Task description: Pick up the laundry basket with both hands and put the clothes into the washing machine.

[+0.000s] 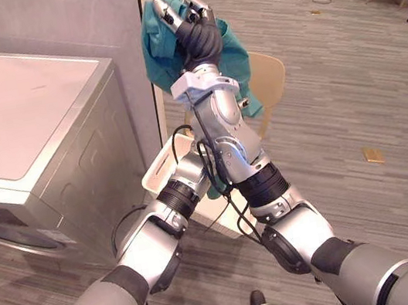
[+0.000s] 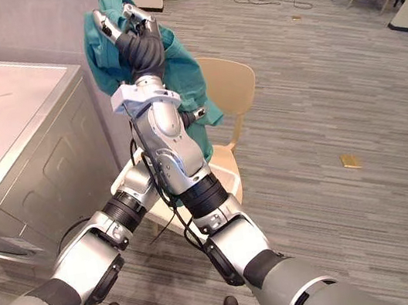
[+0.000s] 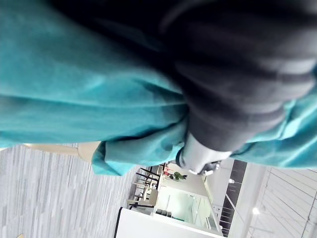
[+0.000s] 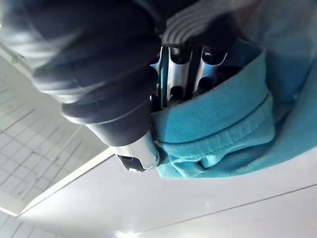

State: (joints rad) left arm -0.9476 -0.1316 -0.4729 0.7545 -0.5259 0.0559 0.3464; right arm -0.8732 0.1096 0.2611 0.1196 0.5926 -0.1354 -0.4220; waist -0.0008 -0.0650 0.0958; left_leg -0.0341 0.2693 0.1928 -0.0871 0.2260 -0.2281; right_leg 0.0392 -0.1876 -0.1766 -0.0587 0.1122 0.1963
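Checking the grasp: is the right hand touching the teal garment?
Touching. Right wrist view shows the right hand curled round the garment at its hem.

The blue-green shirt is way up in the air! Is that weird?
A bit. The right hand has its fingers curled in the teal garment and holds it high above the white basket and chair, beside the washing machine rather than in it. Nothing looks spilled or broken.
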